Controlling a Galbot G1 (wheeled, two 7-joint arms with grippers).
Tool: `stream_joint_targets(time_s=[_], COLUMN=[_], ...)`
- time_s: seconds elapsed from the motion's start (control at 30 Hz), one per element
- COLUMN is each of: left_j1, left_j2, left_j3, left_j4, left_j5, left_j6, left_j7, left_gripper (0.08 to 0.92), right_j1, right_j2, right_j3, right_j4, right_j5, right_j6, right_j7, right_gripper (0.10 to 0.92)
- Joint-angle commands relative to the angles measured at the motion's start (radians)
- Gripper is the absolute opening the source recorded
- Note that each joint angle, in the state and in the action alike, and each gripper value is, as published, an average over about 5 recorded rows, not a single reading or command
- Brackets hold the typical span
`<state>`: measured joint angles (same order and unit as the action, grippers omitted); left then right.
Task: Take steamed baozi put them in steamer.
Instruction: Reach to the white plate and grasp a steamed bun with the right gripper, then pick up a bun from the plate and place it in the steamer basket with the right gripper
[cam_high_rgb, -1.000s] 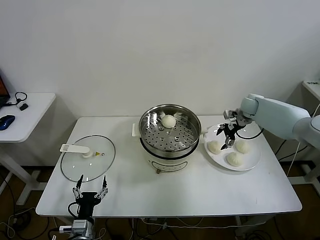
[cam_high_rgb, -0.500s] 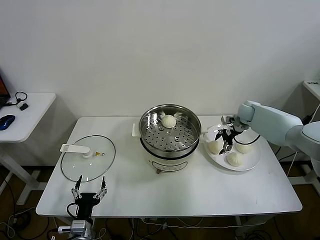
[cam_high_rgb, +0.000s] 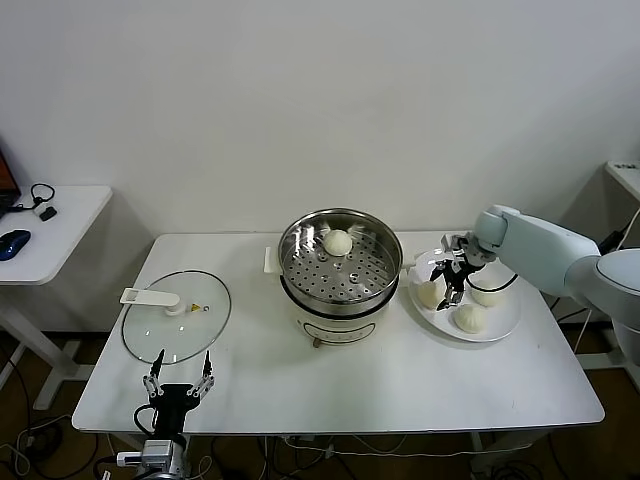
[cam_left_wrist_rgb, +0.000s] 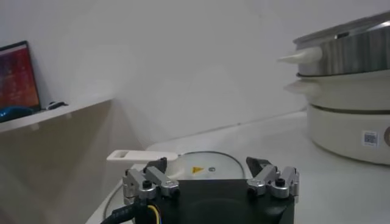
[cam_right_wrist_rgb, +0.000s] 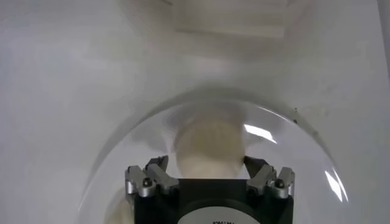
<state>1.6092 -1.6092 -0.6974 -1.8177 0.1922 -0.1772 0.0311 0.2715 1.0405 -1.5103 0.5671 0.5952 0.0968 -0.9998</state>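
Note:
The steamer (cam_high_rgb: 298, 236), a shiny perforated basket on a white cooker base, holds one baozi (cam_high_rgb: 338, 242) at its far side. Three more baozi lie on the white plate (cam_high_rgb: 506, 321) to its right: one nearest the steamer (cam_high_rgb: 428, 294), one behind (cam_high_rgb: 487, 293) and one in front (cam_high_rgb: 469, 317). My right gripper (cam_high_rgb: 448, 281) is low over the plate at the nearest bun. In the right wrist view that baozi (cam_right_wrist_rgb: 210, 145) fills the space between the open fingers of the gripper (cam_right_wrist_rgb: 207, 168), still resting on the plate (cam_right_wrist_rgb: 116, 146). My left gripper (cam_high_rgb: 181, 376) hangs open at the table's front left.
A round glass lid (cam_high_rgb: 176, 316) with a white handle lies flat on the table's left part, just beyond the left gripper (cam_left_wrist_rgb: 211, 168). A second white table (cam_high_rgb: 60, 215) with a mouse stands further left. The wall runs behind the table.
My right gripper came down and a little toward the steamer, onto the nearest plate bun, and its fingers have begun narrowing around it. The left arm has not moved.

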Motion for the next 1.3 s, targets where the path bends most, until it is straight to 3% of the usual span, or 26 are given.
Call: stream_joint_targets(time_s=[0.03, 0.3, 0.6, 1.1, 1.3], left_j1=[0.001, 0.002, 0.006, 0.012, 0.008], left_j2=[-0.037, -0.036, -0.037, -0.041, -0.041], left_j3=[0.003, 0.004, 0.009, 0.021, 0.029], left_j4=[-0.001, -0.004, -0.016, -0.046, -0.051], left_j5=[0.000, 0.000, 0.000, 0.003, 0.004], left_j6=[-0.002, -0.003, -0.002, 0.006, 0.012], left_j7=[0.000, -0.001, 0.000, 0.003, 0.006], left_gripper=[0.823, 0.823, 0.823, 0.823, 0.823], right_j1=[-0.008, 0.007, 0.154, 0.731, 0.932], right_j2=[0.002, -0.012, -0.068, -0.116, -0.108], right_j3=[0.015, 0.014, -0.101, -0.493, -0.604], right_j4=[-0.010, 0.018, 0.175, 0.509, 0.553], right_j5=[-0.005, -0.010, 0.056, 0.301, 0.356], right_j6=[0.001, 0.001, -0.003, 0.025, 0.056], right_j7=[0.001, -0.001, -0.016, -0.115, -0.188], right_gripper=[0.747, 0.696, 0.696, 0.696, 0.698])
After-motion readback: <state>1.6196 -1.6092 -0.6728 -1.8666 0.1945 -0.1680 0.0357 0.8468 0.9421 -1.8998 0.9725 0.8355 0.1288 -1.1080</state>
